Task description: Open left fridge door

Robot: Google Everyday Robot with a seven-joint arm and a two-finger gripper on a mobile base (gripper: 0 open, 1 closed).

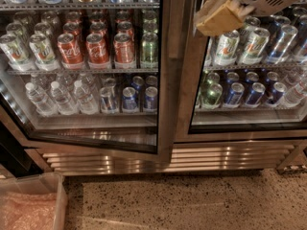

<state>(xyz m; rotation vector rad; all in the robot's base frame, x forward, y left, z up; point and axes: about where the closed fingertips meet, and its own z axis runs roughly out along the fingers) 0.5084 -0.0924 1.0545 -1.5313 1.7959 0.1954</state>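
Observation:
The left fridge door (165, 80) is a glass pane in a brushed-steel frame. Red cola cans (98, 49) and clear water bottles (60, 97) show through it. Its bottom edge slants away from the fridge base, so it stands slightly ajar. My gripper (218, 16), tan-tipped under a white wrist, hangs at the top right. It is in front of the right door (188, 95), just right of the steel seam between the doors. It holds nothing that I can see.
The right door shows green-white and blue cans (240, 47). A steel vent grille (168, 159) runs along the fridge base. A clear plastic bin (29, 205) with pink contents stands at the lower left on the speckled floor (182, 200).

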